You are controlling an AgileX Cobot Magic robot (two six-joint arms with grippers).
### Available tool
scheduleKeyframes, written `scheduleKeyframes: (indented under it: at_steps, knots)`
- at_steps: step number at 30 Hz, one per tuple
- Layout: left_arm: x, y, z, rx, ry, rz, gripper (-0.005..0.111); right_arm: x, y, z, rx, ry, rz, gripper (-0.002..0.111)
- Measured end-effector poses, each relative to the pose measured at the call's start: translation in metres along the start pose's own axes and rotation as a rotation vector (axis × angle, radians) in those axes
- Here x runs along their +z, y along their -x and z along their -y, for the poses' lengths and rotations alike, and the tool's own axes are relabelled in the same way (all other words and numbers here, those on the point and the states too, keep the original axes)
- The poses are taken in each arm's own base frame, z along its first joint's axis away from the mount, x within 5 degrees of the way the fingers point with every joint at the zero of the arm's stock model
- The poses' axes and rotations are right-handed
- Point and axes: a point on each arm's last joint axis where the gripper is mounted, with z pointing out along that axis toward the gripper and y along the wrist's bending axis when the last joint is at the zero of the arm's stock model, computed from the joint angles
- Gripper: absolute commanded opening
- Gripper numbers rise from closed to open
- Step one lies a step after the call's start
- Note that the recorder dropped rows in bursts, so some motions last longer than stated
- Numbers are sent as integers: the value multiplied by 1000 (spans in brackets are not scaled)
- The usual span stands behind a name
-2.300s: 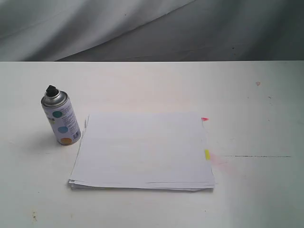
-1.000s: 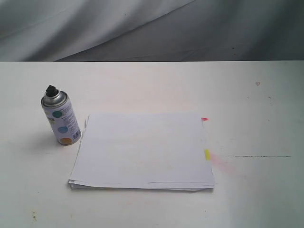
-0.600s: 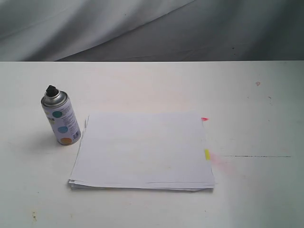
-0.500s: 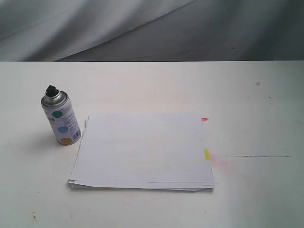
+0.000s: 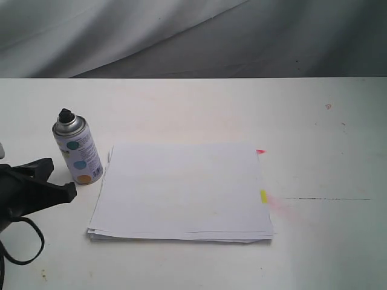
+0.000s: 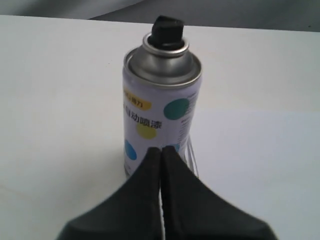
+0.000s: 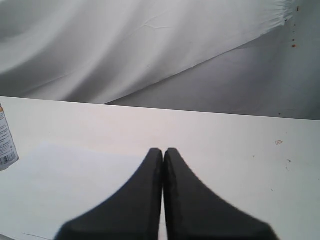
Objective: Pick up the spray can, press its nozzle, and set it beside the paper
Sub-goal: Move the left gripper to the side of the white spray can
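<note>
The spray can (image 5: 78, 151) stands upright on the white table, just left of the paper (image 5: 181, 190); it is white with teal, blue and orange dots, a silver shoulder and a black nozzle (image 5: 65, 114). The left wrist view shows the spray can (image 6: 160, 107) close, with its nozzle (image 6: 167, 31) on top. My left gripper (image 5: 71, 192) has come in at the left edge, shut and empty, its tips (image 6: 162, 150) a little short of the can's lower side. My right gripper (image 7: 163, 150) is shut and empty; it does not show in the exterior view.
Pink (image 5: 260, 151) and yellow (image 5: 263, 196) tabs stick out of the paper's right edge. A thin dark line (image 5: 326, 199) marks the table to the right. Grey cloth (image 5: 193, 36) hangs behind the table's far edge.
My left gripper has entered the exterior view from the lower left and now sits near the can. The can and the paper have not moved.
</note>
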Motion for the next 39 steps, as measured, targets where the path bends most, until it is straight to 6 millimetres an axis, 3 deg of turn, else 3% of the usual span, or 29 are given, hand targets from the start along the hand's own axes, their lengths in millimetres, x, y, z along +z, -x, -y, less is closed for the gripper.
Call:
scheduleKeyframes:
  at_steps: [13, 23, 27, 32, 35, 39]
  knots:
    - [23, -27, -5, -14, 61, -49, 0, 0, 0, 0, 0, 0, 0, 0]
    - [23, -28, 11, 118, -115, -37, 4, 0, 0, 0, 0, 0, 0, 0]
    - [23, -28, 11, 120, -119, -37, 27, 0, 0, 0, 0, 0, 0, 0]
    - [23, -28, 11, 59, -117, -48, 81, 0, 0, 0, 0, 0, 0, 0]
    - [23, -29, 11, 25, -115, -50, 92, 0, 0, 0, 0, 0, 0, 0]
    - [23, -28, 11, 16, -115, -46, 94, 0, 0, 0, 0, 0, 0, 0]
